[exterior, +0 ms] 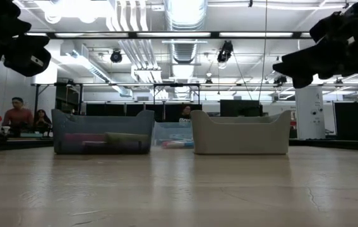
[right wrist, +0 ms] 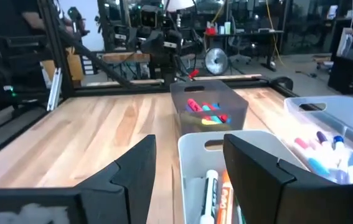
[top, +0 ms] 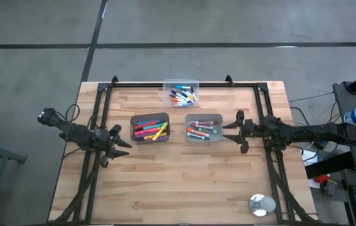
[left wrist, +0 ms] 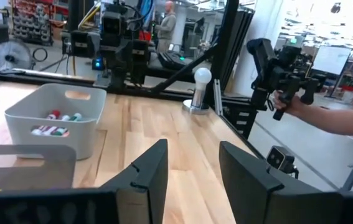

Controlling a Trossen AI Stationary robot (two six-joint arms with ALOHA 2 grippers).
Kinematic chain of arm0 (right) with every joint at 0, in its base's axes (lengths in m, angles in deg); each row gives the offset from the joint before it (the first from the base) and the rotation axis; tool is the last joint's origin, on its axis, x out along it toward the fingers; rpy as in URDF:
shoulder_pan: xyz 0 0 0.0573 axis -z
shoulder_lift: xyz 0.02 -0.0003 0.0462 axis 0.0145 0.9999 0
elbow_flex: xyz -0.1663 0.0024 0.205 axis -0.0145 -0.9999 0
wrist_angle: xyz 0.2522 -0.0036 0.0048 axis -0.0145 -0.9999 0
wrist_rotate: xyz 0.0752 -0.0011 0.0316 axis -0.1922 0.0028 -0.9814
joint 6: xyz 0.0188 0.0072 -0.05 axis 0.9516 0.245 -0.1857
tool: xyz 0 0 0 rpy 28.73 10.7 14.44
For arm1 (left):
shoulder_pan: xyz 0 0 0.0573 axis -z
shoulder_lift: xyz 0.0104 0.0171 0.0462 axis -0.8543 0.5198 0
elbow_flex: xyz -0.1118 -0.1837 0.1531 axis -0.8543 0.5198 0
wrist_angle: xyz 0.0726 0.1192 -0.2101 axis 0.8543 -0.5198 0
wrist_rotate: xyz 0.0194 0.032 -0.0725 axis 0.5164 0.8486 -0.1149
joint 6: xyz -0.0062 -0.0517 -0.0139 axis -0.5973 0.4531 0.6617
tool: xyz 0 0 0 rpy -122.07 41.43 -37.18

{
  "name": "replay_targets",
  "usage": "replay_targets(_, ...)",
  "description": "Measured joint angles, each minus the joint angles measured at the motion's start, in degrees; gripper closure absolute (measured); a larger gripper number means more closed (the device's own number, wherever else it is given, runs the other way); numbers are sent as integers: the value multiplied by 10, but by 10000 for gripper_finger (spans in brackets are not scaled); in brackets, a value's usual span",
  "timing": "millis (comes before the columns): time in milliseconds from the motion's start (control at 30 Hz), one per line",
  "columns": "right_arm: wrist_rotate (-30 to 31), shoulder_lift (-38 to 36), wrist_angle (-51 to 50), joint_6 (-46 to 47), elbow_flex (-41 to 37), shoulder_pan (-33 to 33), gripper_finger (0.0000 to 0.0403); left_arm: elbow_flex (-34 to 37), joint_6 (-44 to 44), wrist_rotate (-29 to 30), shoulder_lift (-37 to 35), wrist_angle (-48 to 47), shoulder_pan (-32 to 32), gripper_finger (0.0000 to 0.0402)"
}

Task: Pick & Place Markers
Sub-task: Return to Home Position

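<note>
Markers with coloured caps lie in three bins: a dark grey bin (top: 150,127), a light grey bin (top: 203,127) and a clear bin (top: 182,92) at the far edge. My left gripper (top: 116,143) hangs open above the table, left of the dark bin (left wrist: 27,165), its fingers (left wrist: 154,174) level and empty. My right gripper (top: 231,132) stands open just right of the light grey bin (right wrist: 220,186), level, with that bin's markers (right wrist: 213,186) showing beyond its fingertips. Both grippers (exterior: 14,38) (exterior: 330,44) are well clear of the tabletop.
A white bulb on a silver base stands near the table's front right corner. A black frame (top: 184,83) runs along the far edge and down both sides. Bare wood (top: 184,182) stretches in front of the bins. A person's forearm (left wrist: 338,115) shows beyond the table's front edge.
</note>
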Motion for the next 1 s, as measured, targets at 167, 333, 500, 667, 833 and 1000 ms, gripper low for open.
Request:
replay_targets(167,-3,-68,-60,-26,0,0,220,-1,-13,-7,0,-4,0,264)
replay_targets(333,-2,-120,-109,-45,0,0,223,-2,-15,-9,0,-14,0,264)
replay_targets(500,-2,-155,-184,-22,0,0,219,0,-12,-93,0,-13,0,264)
replay_targets(667,-4,-175,-201,-42,0,0,219,3,-23,-104,0,-3,0,264)
replay_targets(833,-9,-210,-200,-45,0,-1,223,3,16,-93,3,-1,0,264)
replay_targets(1000,-27,-259,-218,-32,0,-1,219,4,38,-90,3,3,0,264)
